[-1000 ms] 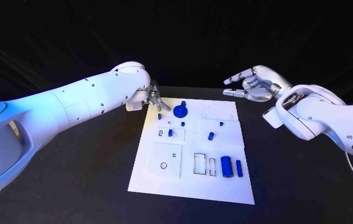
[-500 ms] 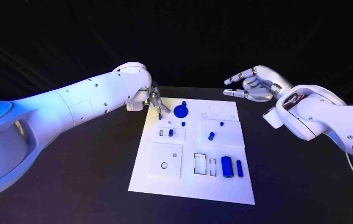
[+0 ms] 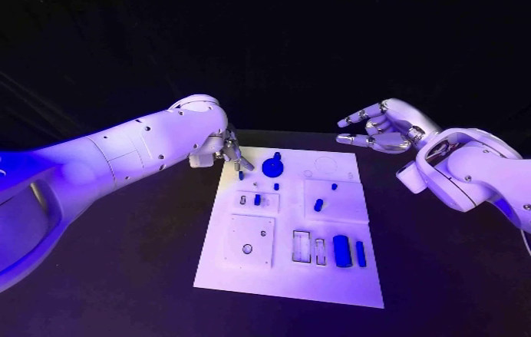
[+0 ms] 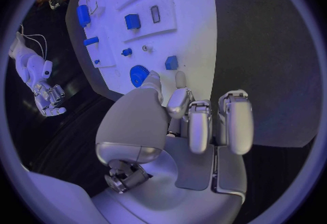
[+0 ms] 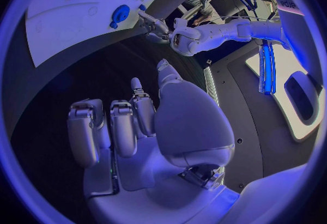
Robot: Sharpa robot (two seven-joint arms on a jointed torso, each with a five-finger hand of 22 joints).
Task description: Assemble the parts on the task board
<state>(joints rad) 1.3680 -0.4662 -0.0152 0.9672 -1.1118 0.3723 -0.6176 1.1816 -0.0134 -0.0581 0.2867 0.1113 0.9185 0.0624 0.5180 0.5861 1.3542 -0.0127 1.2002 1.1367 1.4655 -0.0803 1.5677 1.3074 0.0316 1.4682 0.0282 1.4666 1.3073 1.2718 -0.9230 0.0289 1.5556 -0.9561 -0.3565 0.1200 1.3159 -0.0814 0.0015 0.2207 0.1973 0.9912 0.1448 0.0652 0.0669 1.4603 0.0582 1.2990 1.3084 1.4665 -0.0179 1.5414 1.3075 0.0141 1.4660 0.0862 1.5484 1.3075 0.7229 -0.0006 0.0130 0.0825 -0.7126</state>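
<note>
The white task board (image 3: 283,272) lies in the middle of the black table. On it are a blue gear (image 3: 272,169), a small blue peg (image 3: 242,175) near the far left edge, several small blue pieces, and two blue bars (image 3: 342,251) at the near right. My left hand (image 3: 230,153) hovers over the board's far left corner, just beyond the peg, holding nothing. In the left wrist view its fingertips (image 4: 180,79) stop short of the gear (image 4: 139,76) and a blue block (image 4: 171,62). My right hand (image 3: 376,131) hangs beyond the far right corner, fingers apart and empty.
Bare black tabletop (image 3: 443,260) surrounds the board on both sides. The left arm (image 3: 122,160) reaches in low across the table's left part. The board has several empty recesses, one of them a rectangular slot (image 3: 300,246).
My left hand has stayed almost in place by the small blue peg near the board's far left corner. The right hand and the parts have stayed put.
</note>
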